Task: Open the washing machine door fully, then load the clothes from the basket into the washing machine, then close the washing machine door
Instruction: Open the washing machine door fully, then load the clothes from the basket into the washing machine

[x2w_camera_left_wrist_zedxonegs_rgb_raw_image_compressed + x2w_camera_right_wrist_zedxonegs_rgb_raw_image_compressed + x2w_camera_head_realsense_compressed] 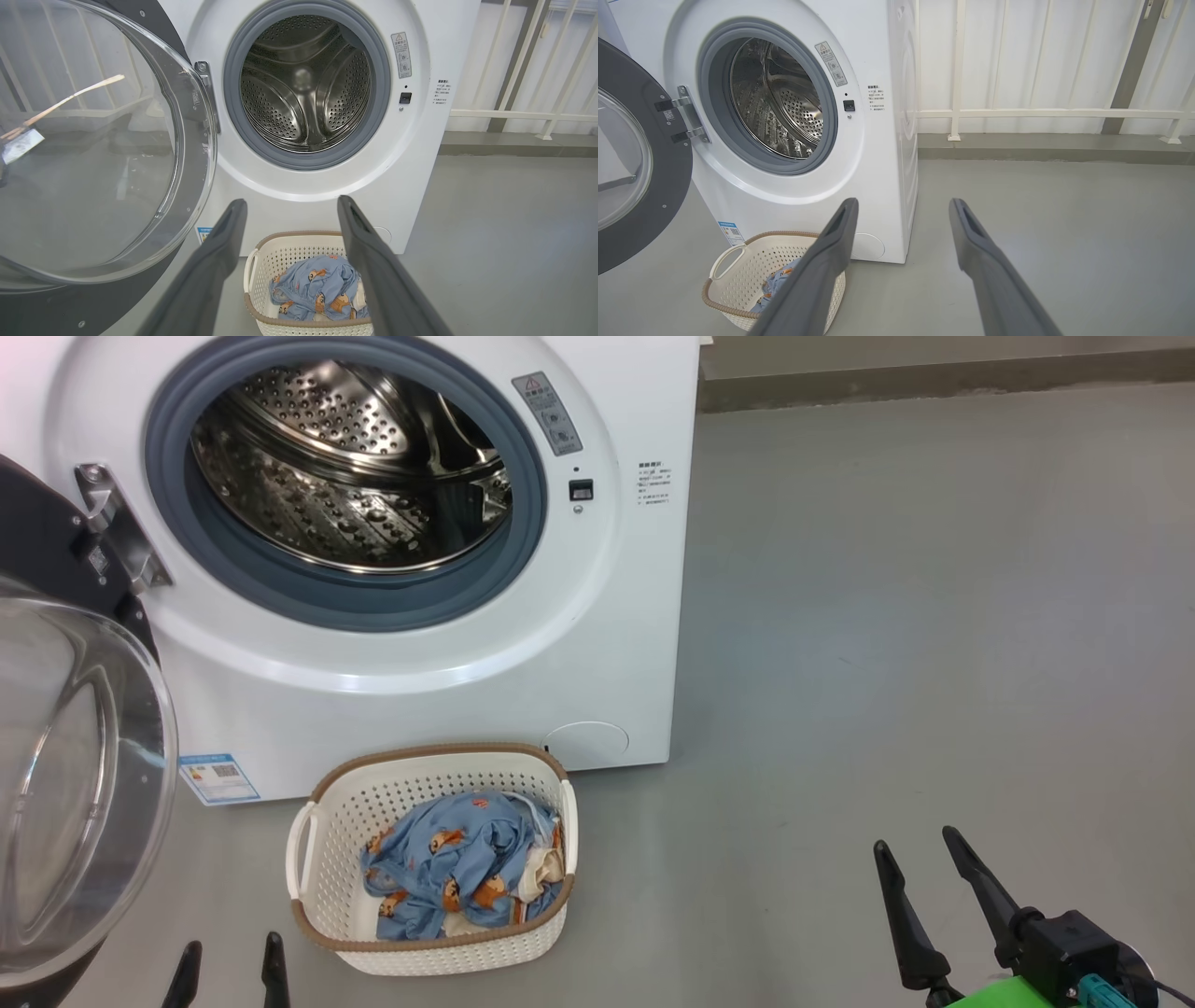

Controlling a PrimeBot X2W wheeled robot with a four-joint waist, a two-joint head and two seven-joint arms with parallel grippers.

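Note:
The white washing machine (597,644) (420,154) (882,163) stands open, its steel drum (355,467) (306,86) (777,100) empty. Its door (65,775) (93,154) (626,158), black-rimmed with a clear glass bulge, is swung wide to the left on its hinge. On the floor in front sits the cream basket (327,831) (299,247) (738,280) holding light-blue bear-print clothes (457,868) (317,289) (777,282). My left gripper (231,959) (292,205) is open, just left of the basket. My right gripper (920,854) (903,205) is open, well to the basket's right.
Bare grey floor (934,616) stretches to the right of the machine. A white railing (1041,113) and a low kerb run along the back wall. The open door takes up the space at my left.

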